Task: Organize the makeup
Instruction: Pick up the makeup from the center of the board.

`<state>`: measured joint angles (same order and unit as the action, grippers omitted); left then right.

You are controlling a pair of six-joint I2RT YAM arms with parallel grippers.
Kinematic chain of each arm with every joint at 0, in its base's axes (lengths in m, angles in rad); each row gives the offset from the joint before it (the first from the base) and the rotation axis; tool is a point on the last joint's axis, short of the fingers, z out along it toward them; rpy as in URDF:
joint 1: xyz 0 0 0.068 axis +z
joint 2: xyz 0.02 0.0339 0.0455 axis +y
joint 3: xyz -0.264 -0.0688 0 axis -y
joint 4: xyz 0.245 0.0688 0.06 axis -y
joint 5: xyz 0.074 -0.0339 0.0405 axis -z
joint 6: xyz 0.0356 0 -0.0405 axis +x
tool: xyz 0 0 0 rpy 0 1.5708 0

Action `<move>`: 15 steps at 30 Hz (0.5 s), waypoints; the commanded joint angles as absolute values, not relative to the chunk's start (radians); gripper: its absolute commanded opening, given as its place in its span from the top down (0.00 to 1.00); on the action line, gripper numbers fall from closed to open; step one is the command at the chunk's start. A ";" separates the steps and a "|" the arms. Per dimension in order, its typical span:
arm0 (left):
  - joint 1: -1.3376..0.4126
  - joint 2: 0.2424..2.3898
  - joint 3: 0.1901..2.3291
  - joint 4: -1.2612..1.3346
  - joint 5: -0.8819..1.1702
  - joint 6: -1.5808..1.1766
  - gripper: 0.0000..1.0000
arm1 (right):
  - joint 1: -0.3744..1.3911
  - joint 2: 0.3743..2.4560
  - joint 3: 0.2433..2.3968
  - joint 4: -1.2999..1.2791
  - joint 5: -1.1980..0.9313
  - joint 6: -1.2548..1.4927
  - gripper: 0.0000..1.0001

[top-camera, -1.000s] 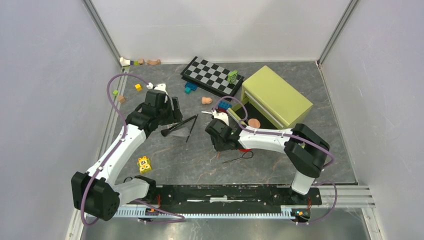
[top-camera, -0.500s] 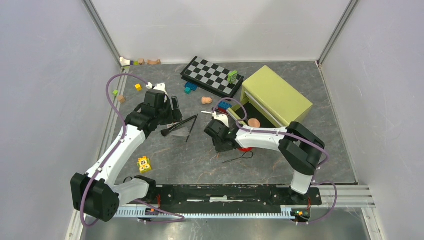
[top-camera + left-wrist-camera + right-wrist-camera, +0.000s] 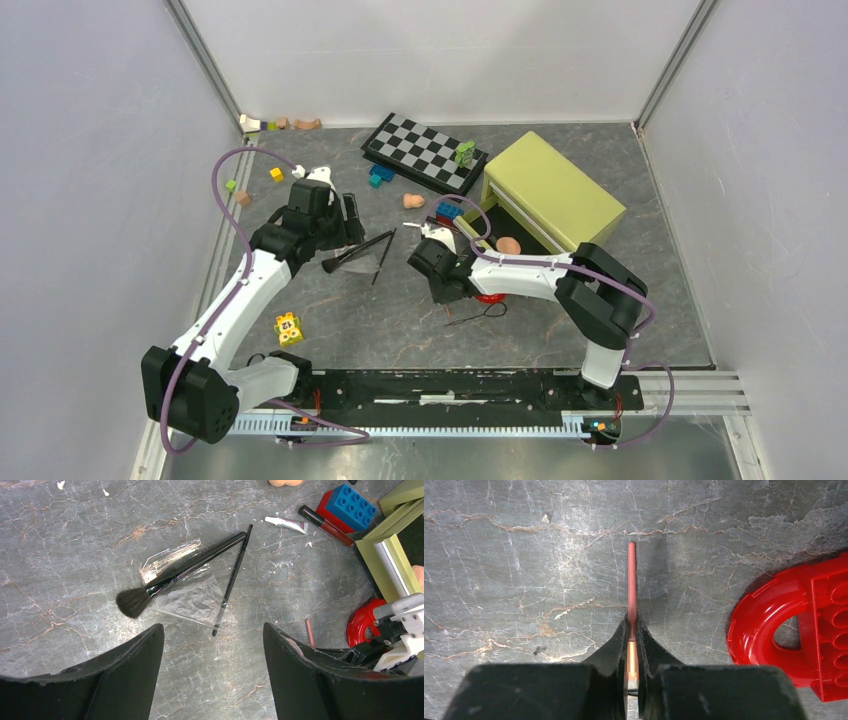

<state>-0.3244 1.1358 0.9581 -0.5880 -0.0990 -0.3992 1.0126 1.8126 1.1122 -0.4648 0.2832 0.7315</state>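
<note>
A thin pink pencil (image 3: 631,585) lies on the grey marble table, pointing away from me, and my right gripper (image 3: 632,625) is shut on its near end, down at the table surface (image 3: 440,290). My left gripper (image 3: 212,627) hovers open and empty (image 3: 345,222) over bare table. Just beyond it lie a big black-handled brush (image 3: 180,572) and a thin black brush (image 3: 232,580), both on a clear plastic wrapper (image 3: 192,600). A small white tube (image 3: 286,524) and a dark red tube (image 3: 327,526) lie further off. A peach puff (image 3: 508,245) sits by the green box.
A red horseshoe-shaped piece (image 3: 764,630) lies just right of the right gripper. The olive green box (image 3: 550,190) stands at the back right, with a checkerboard (image 3: 420,150) behind the middle. Toy bricks are scattered about, including a blue one (image 3: 352,507) and a yellow one (image 3: 289,325).
The right gripper's jaws have closed on the pink pencil and the arm has shifted slightly left. The left arm has not moved.
</note>
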 commanded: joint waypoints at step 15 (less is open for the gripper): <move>-0.318 1.109 0.951 -0.558 -0.098 -0.368 0.21 | 0.991 1.681 1.176 -0.334 0.171 0.345 1.00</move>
<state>-0.3233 1.1358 0.9581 -0.5880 -0.0990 -0.3992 1.0111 1.7470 1.1110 -0.3748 0.2272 0.4721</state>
